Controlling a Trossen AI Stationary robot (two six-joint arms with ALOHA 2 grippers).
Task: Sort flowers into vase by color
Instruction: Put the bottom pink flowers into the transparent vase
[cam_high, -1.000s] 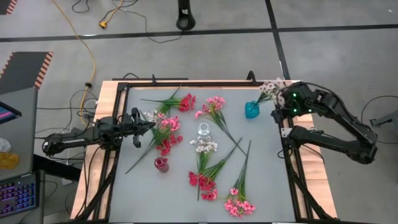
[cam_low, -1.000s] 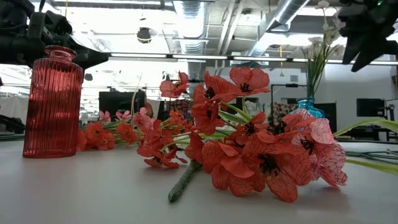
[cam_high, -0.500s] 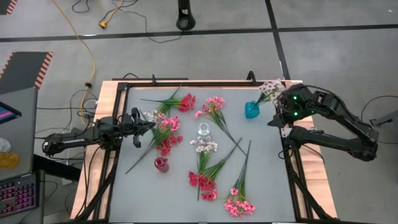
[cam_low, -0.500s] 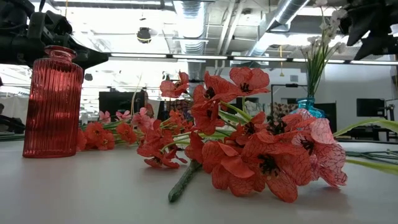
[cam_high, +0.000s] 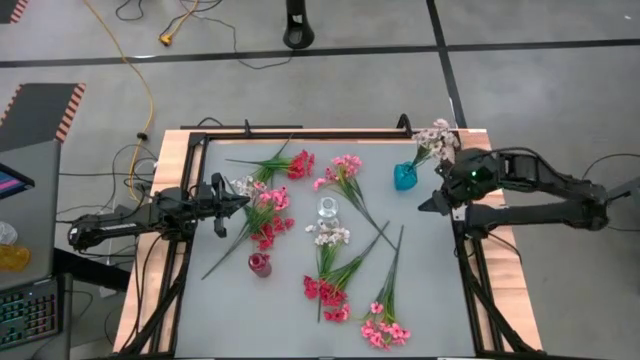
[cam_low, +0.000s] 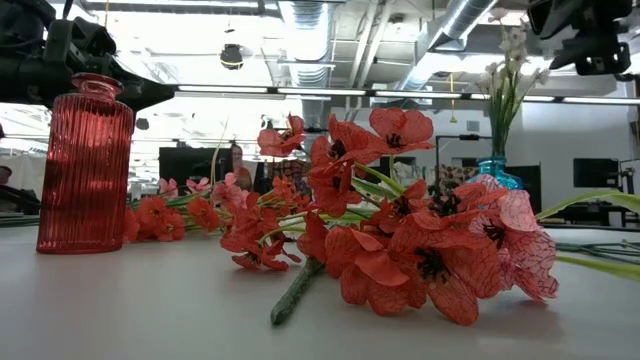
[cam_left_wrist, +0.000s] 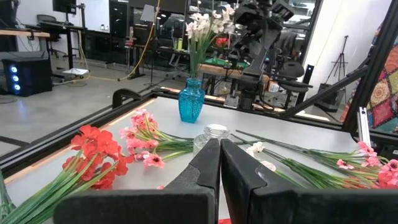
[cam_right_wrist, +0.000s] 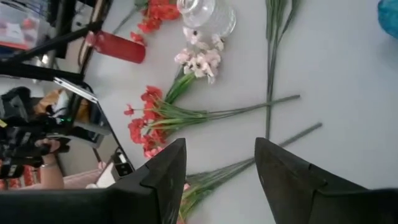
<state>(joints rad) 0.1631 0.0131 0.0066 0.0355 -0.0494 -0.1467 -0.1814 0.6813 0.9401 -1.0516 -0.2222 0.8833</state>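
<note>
Grey bench (cam_high: 420, 270) w/ strewn red, pink, white fabric flower sprigs (cam_high: 330, 262); my right tool (cam_high: 432, 201) released at 3 o'clock, left tool (cam_high: 238, 197) clenched at 9, empty.

In the low view, the red blossoms (cam_low: 400, 240) in front hide most of the blue vase (cam_low: 497, 172) behind them, leaving only its neck and shoulder showing. The right gripper (cam_low: 590, 40) above that vase is cut off by the picture's top edge. In the right wrist view, the blue vase (cam_right_wrist: 390, 11) is cropped to a sliver, and the red vase (cam_right_wrist: 118, 46) lies blurred.
</note>
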